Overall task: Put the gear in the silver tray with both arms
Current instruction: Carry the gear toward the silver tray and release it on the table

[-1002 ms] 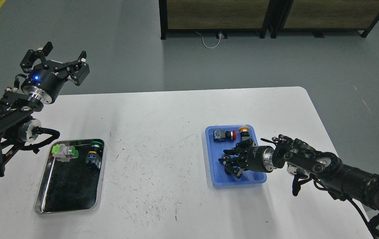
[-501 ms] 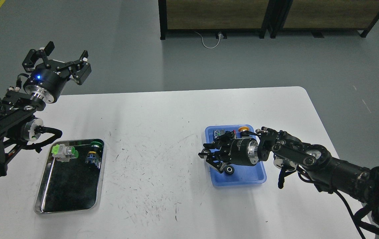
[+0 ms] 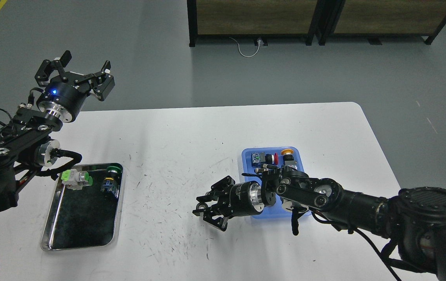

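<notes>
The silver tray (image 3: 77, 220) lies at the table's front left. It holds a white-and-green switch (image 3: 75, 178) and a green-capped dark switch (image 3: 110, 182). My right gripper (image 3: 204, 207) hovers low over the bare table between the two trays, pointing left. Its fingers are drawn close around a small dark gear (image 3: 212, 214) that is hard to tell from the black fingers. My left gripper (image 3: 77, 70) is open and empty, raised beyond the table's far left edge, well above and behind the silver tray.
A blue plastic tray (image 3: 248, 155) sits right of centre, partly hidden by my right arm, with a red-button part (image 3: 265, 159) and a yellow-capped part (image 3: 286, 153) in it. The white table (image 3: 176, 132) is scuffed. Dark shelving (image 3: 254, 23) stands on the floor behind.
My right gripper rose out of the blue tray with a small black wheel and moved left over the bare table. My left gripper shifted slightly right and stayed open.
</notes>
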Available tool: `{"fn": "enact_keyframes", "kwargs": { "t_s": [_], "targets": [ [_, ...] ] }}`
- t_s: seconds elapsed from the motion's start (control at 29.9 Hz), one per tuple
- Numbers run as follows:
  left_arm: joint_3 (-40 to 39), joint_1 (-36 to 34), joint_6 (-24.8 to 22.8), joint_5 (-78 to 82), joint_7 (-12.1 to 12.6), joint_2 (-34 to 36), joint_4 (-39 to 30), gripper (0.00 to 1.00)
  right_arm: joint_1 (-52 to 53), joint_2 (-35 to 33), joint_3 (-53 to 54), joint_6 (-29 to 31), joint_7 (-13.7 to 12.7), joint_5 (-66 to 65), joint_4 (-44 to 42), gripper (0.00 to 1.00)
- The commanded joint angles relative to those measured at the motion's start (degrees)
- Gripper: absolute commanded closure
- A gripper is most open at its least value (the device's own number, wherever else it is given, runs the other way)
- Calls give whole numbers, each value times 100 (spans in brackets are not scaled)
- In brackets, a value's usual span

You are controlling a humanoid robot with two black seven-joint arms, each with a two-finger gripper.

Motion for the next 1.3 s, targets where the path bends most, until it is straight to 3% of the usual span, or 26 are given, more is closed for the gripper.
{"fn": "enact_keyframes", "kwargs": {
  "t_s": [0.0, 0.27, 0.63, 0.7, 0.9, 1.14, 1.27],
  "targets": [
    [8, 2, 12, -1, 0, -26, -3, 1, 81, 201, -98, -2, 18, -5, -127, 68],
    [8, 2, 65, 8, 0, -53, -3, 1, 99, 333, -124, 7, 35, -5, -417, 67],
    [17, -16, 74, 8, 0, -61, -3, 1, 46, 333, -116, 7, 71, -13, -715, 57],
    [17, -16, 74, 17, 0, -61, -3, 1, 37, 333, -89, 7, 71, -13, -760, 51],
    [17, -7, 74, 8, -8, -35, -12, 1, 98, 333, 103, -2, 88, 30, -795, 20],
    [35, -51, -58, -1, -35, 35, -38, 1, 414, 333, 1096, -54, 79, 162, -804, 10],
    [271, -51, -207, 8, -96, 27, -74, 1, 538, -123, 1597, -124, 62, 250, -848, 8]
  ]
}}
